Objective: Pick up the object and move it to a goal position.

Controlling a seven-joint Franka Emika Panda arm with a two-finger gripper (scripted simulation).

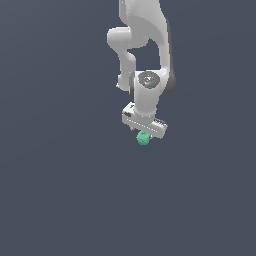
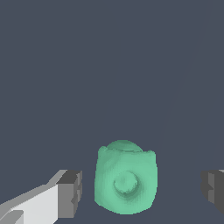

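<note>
The object (image 1: 143, 138) is a small teal-green bumpy lump, showing just under the white hand of the arm in the exterior view. In the wrist view the object (image 2: 125, 178) fills the space between the two grey fingertips, with a gap on each side of it. My gripper (image 2: 142, 192) is open around it, one fingertip (image 2: 70, 192) near one flank and the other further off. In the exterior view my gripper (image 1: 144, 134) hangs directly over the lump and its fingertips show just below the hand.
A plain dark grey ground (image 1: 60, 190) surrounds the arm on all sides. The white arm links (image 1: 145, 40) rise above the hand.
</note>
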